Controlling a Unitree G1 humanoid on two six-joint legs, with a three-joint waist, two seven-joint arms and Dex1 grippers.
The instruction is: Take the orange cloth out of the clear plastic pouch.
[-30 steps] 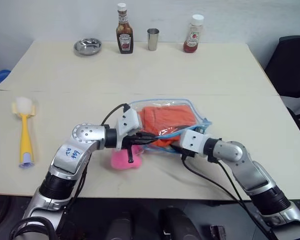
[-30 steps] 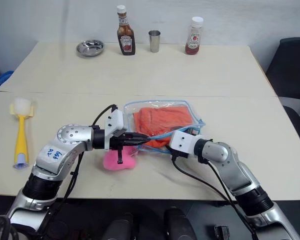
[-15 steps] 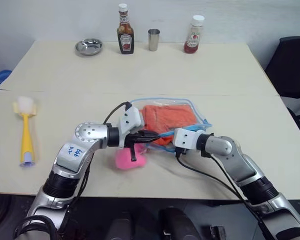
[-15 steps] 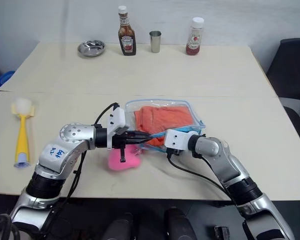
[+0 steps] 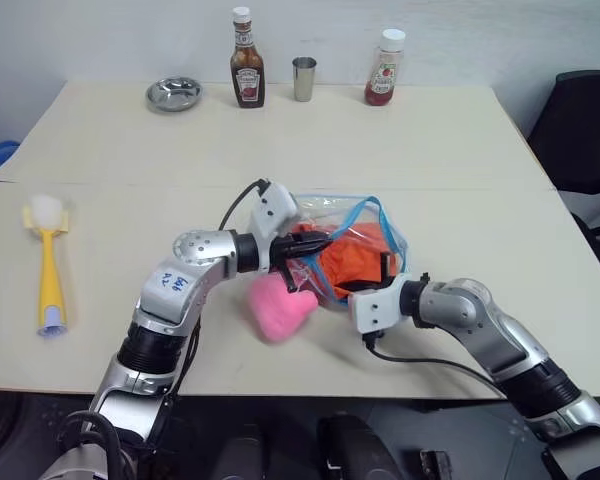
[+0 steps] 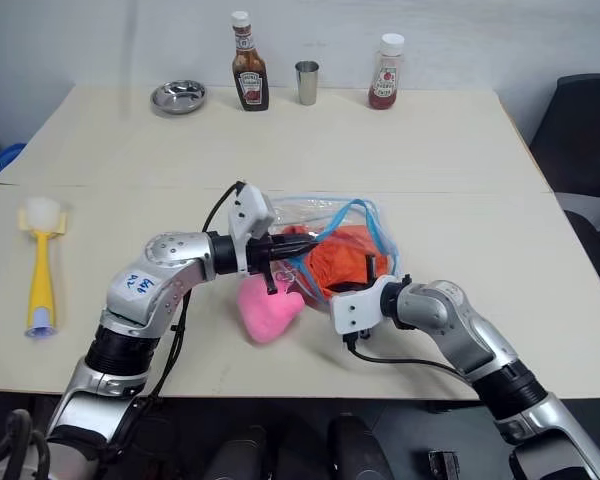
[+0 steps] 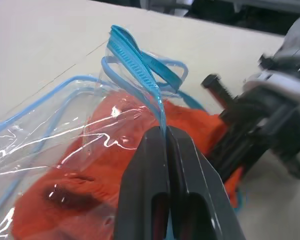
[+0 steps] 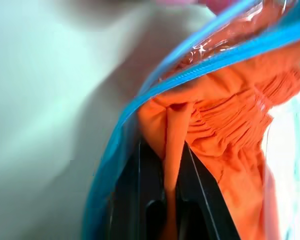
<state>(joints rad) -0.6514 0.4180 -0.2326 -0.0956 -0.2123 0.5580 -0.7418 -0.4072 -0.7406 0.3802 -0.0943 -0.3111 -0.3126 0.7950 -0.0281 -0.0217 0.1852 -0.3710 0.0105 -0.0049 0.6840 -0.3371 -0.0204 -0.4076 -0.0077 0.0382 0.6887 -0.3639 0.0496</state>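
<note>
In the eye views the pale worktop (image 5: 460,140) carries a steel bowl (image 5: 173,93), brown sauce bottle (image 5: 244,72), steel cup (image 5: 303,78) and ketchup bottle (image 5: 382,68) along its twelve-o'clock edge, a yellow brush (image 5: 49,268) at nine o'clock and a black chair (image 5: 580,135) off at three; at the centre the pouch (image 5: 355,225), flat a second ago, is now lifted and crumpled between the arms, the pink pom-pom (image 5: 277,307) just at its seven o'clock. The left wrist view shows the left hand (image 7: 166,137) clamped tight on the pouch's blue edging, the cloth (image 7: 115,175) inside. The right wrist view shows the right hand (image 8: 171,155), open a second ago, now pinching a fold of cloth at the pouch mouth.
</note>
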